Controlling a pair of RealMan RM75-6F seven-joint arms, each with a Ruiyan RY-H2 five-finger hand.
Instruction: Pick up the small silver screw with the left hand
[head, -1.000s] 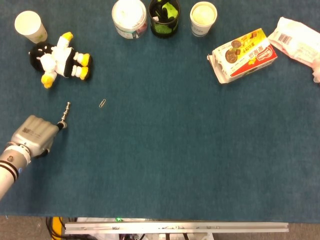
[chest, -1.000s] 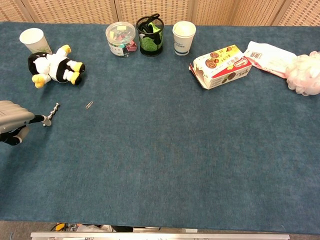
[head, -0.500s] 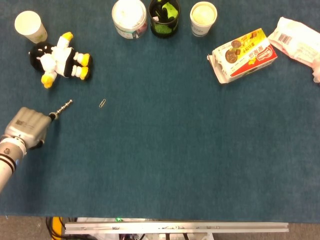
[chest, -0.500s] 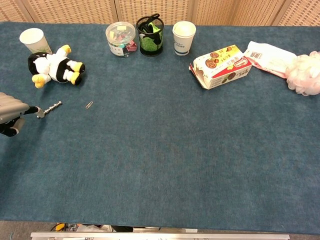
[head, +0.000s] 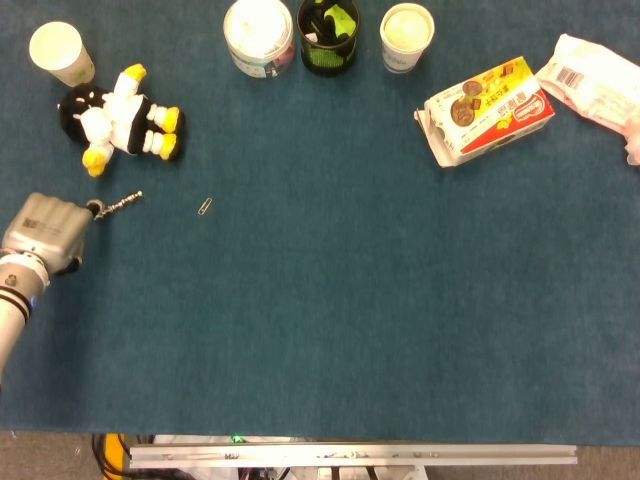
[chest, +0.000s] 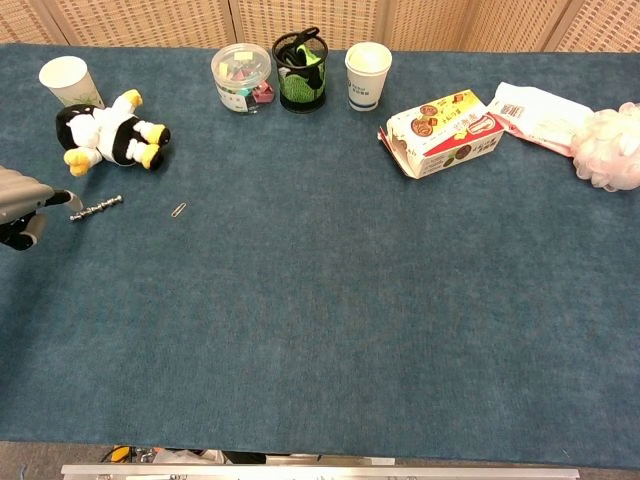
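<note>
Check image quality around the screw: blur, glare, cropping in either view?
Head view: even, diffuse light, screw sharp but tiny, left hand fully in frame, no glare. Chest view: screw also sharp, hand cropped by the left edge, so the grip is hard to judge; shadows are soft in both.

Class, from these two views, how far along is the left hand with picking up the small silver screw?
Done: the left hand has reached the small silver screw and touches its head end with a fingertip. Now: the screw juts out toward the paperclip. Left: it has not cleared the blue tabletop, so a pinch and a clear lift remain.
</note>
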